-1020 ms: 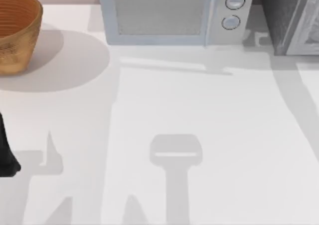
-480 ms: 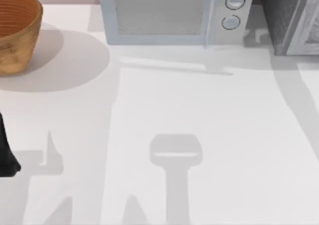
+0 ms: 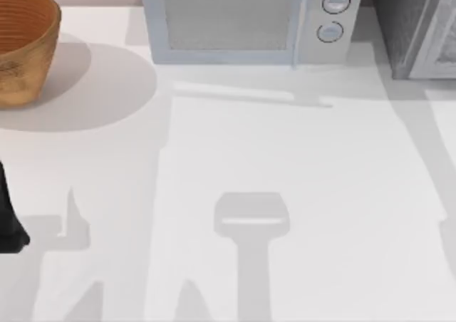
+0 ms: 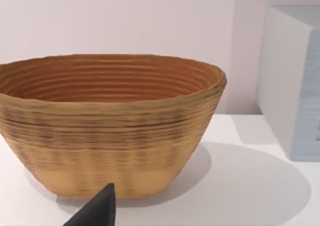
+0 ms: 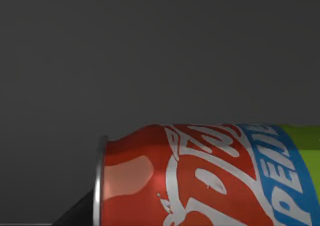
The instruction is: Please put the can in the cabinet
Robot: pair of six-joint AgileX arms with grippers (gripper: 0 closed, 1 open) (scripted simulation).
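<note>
Black arm (image 3: 8,219), pointed black pincer tip (image 4: 97,211)

- Top view looks down at a slant on the white table (image 3: 299,165).
- Left wrist view faces the woven brown basket (image 4: 107,121) closely, shared with the top view.
- Right wrist view sits close against the red, green and blue can (image 5: 210,178), facing a dark grey surface.

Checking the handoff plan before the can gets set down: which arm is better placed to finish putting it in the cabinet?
The right arm. Its wrist view has the can close up against a dark grey surface, likely the cabinet interior. The left arm sits at the table's left edge, facing the basket.
</note>
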